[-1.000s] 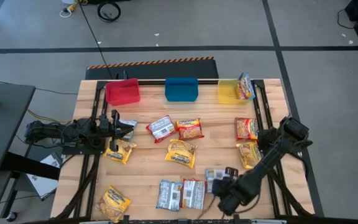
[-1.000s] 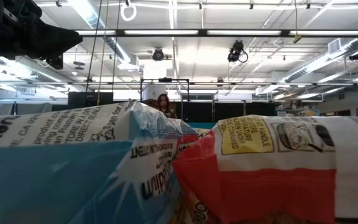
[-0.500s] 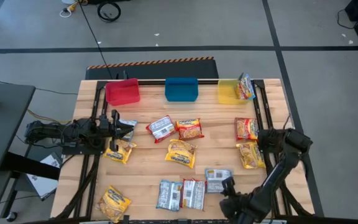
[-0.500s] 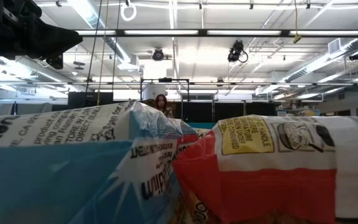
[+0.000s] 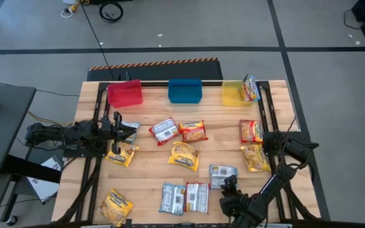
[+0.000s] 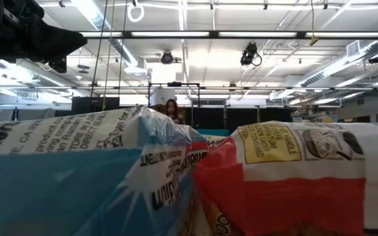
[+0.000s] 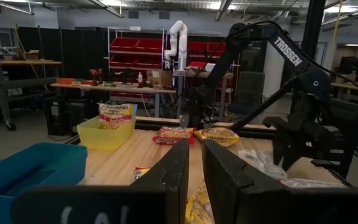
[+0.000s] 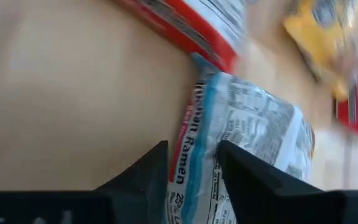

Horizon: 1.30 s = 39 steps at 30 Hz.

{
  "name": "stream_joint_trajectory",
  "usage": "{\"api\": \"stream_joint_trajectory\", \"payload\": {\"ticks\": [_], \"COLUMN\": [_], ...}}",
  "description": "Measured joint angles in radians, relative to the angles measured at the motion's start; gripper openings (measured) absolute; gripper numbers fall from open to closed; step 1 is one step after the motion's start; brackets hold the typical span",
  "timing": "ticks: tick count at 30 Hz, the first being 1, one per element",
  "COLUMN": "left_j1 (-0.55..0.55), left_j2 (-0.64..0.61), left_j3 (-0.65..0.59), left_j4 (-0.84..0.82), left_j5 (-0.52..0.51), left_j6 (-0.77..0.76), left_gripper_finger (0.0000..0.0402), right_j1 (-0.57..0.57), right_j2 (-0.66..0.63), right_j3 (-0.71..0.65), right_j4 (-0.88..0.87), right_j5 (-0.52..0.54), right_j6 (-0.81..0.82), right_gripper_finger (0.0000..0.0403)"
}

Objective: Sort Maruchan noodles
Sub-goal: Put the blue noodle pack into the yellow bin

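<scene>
My left pincer waits over the table's left edge, its fingers drawn close with a narrow gap and nothing in it. Just beside it lie a silver packet and a yellow packet; another yellow one sits by the near left corner. Along the far edge stand the red bin, blue bin and yellow bin, the last with a packet leaning in it. Mid-table lie three more noodles, and at the near edge a blue packet touches a red one. My right pincer hangs low near the near edge, partly open, its fingers astride the end of the blue-silver packet but not closed on it. Two more packets lie by the right edge. I judge these packets light, crinkly and slippery, the noodle block inside brittle; best pinched across a short edge where the wrapper stands proud of the table, gently
</scene>
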Motion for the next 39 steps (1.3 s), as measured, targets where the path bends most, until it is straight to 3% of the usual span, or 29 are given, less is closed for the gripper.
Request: {"api": "stream_joint_trajectory", "payload": {"ticks": [3, 5, 7, 19, 28, 31, 34, 39], "left_j1": [0.000, 0.000, 0.000, 0.000, 0.000, 0.000, 0.000, 0.000], "left_j2": [0.000, 0.000, 0.000, 0.000, 0.000, 0.000, 0.000, 0.000], "left_j3": [0.000, 0.000, 0.000, 0.000, 0.000, 0.000, 0.000, 0.000], "left_j4": [0.000, -0.002, -0.001, -0.002, -0.002, -0.002, -0.002, -0.002], "left_j5": [0.000, 0.000, 0.000, 0.000, 0.000, 0.000, 0.000, 0.000], "left_j6": [0.000, 0.000, 0.000, 0.000, 0.000, 0.000, 0.000, 0.000], "left_gripper_finger": [0.0052, 0.0052, 0.0052, 0.0052, 0.0052, 0.0052, 0.0052, 0.0052], "right_j1": [-0.025, -0.036, -0.047, -0.222, -0.461, -0.559, -0.606, -0.530], "right_j2": [0.000, -0.009, -0.040, -0.483, -0.701, -0.739, -0.746, -0.681], "right_j3": [-0.001, -0.002, -0.002, -0.001, 0.000, 0.000, 0.000, -0.033], "right_j4": [-0.110, -0.156, -0.197, -0.315, -0.463, -0.467, -0.404, -0.269], "right_j5": [-0.008, -0.009, -0.011, 0.021, 0.118, 0.117, 0.053, -0.066], "right_j6": [0.196, 0.279, 0.323, 0.381, 0.493, 0.425, 0.211, -0.084], "right_gripper_finger": [0.0087, 0.0035, 0.0012, 0.0004, 0.0002, 0.0002, 0.0008, 0.0043]}}
